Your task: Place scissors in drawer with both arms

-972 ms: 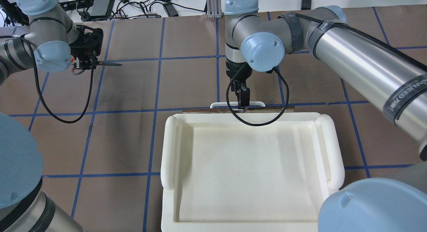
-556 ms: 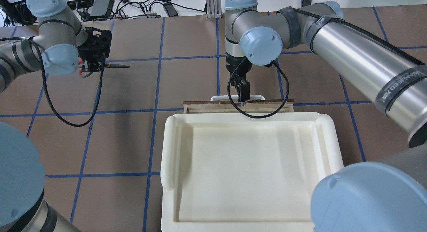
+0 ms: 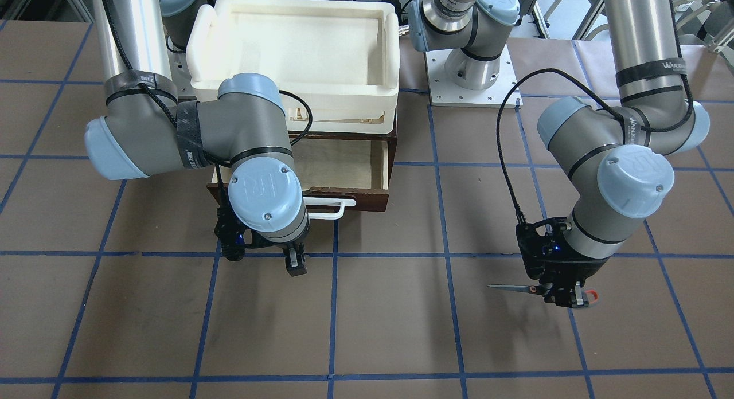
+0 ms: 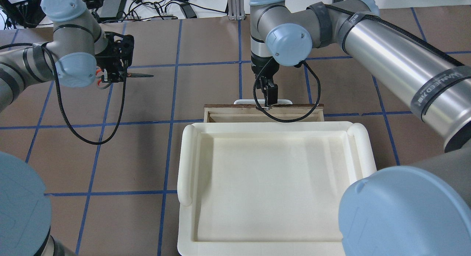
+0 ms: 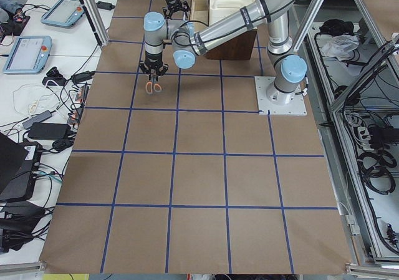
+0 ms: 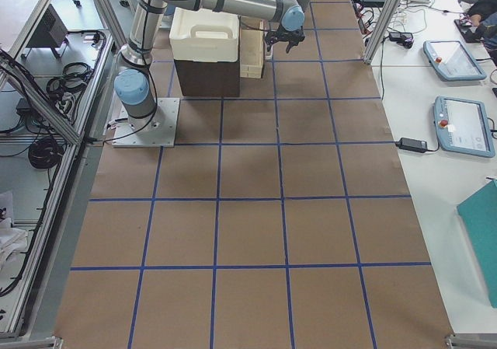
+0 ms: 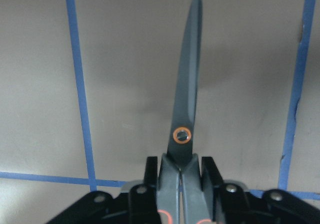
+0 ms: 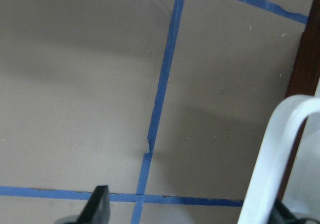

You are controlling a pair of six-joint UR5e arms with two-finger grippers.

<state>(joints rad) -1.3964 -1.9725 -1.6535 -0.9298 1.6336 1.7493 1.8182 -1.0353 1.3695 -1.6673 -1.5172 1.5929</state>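
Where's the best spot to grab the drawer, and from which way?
Grab the drawer by its white handle, coming down from above at its front. The handle is a wide loop that sticks out with a gap behind it, so a grip can close around its bar.

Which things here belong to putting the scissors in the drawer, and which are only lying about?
Belong: scissors, in the left gripper; drawer, partly open; its white handle, at the right gripper.
Lying about: white foam tray; teach pendants.
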